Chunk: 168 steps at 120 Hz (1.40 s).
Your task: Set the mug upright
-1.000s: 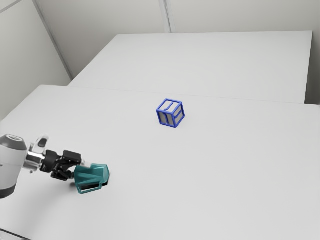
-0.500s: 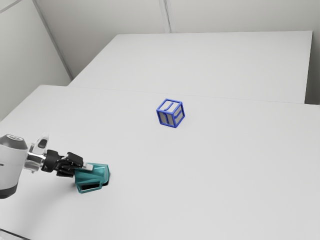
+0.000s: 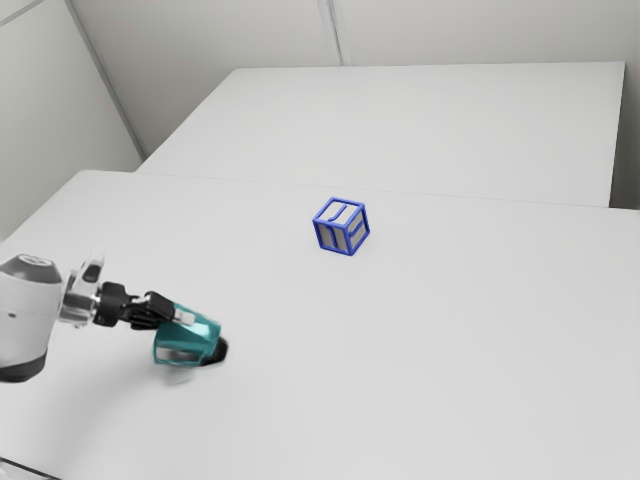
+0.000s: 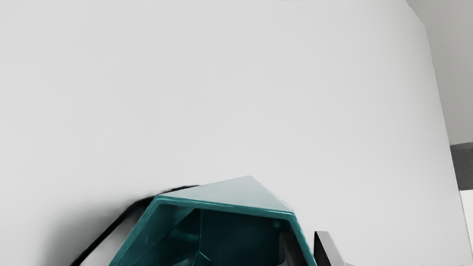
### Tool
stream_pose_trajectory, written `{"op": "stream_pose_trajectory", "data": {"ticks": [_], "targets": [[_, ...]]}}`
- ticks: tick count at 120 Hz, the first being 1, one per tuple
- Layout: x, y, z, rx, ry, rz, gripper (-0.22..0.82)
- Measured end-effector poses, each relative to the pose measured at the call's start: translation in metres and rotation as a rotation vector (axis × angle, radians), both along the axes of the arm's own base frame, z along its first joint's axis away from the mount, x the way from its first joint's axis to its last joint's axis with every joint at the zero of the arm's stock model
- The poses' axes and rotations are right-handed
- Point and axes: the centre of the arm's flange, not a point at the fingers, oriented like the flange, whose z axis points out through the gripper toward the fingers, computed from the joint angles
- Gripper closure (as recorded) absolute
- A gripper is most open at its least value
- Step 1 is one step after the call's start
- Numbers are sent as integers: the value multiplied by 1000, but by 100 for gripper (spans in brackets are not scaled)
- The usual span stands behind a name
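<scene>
White smooth tabletop (image 3: 430,350) is seen under pale, even light. Nearest, at ext. view's left, a white rounded robot arm (image 3: 25,315) is seen w/ its black two-finger gripper (image 3: 184,318) held at the rim of a teal, glossy, faceted mug (image 3: 202,331). Mug is held tilted, not upright: mouth turned twd. gripper, base twd. ext. view's right & lower; whether table is touched by the base can't be told. In wrist view, mug wall is pinched btwn. the fingers (image 4: 327,245), one inside the mouth, one outside. Farther off, well apart from mug, a white cube w/ blue edges (image 3: 341,227) is seen. Beyond it, a second white flat surface (image 3: 420,125) is backed by a light-grey wall (image 3: 480,30).
</scene>
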Motion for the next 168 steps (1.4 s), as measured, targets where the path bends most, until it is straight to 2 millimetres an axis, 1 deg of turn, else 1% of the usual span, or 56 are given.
{"op": "stream_pose_trajectory", "data": {"ticks": [10, 20, 28, 35, 46, 52, 64, 74, 79, 87, 92, 100, 114, 120, 127, 140, 146, 154, 168], "targets": [[12, -8, 11, 17, -33, -35, 74], [28, -20, 28, 46, -75, -80, 74], [45, -35, 43, 80, -109, -124, 75], [61, -53, 56, 131, -133, -178, 75], [86, -75, 77, 275, -150, -300, 75], [94, -81, 79, 352, -136, -357, 75], [104, -81, 81, 514, -96, -459, 76], [116, -86, 89, 660, -72, -551, 77], [122, -94, 93, 721, -61, -593, 77], [138, -114, 99, 808, -46, -661, 78], [146, -128, 98, 848, -33, -694, 78], [154, -145, 91, 888, -3, -726, 78], [163, -168, 75, 926, 46, -752, 78], [165, -174, 69, 933, 63, -754, 78], [167, -173, 62, 937, 88, -738, 78], [168, -151, 55, 934, 138, -678, 78], [168, -146, 52, 933, 154, -659, 78], [168, -149, 47, 933, 168, -650, 79], [168, -164, 41, 938, 172, -653, 79]]}}
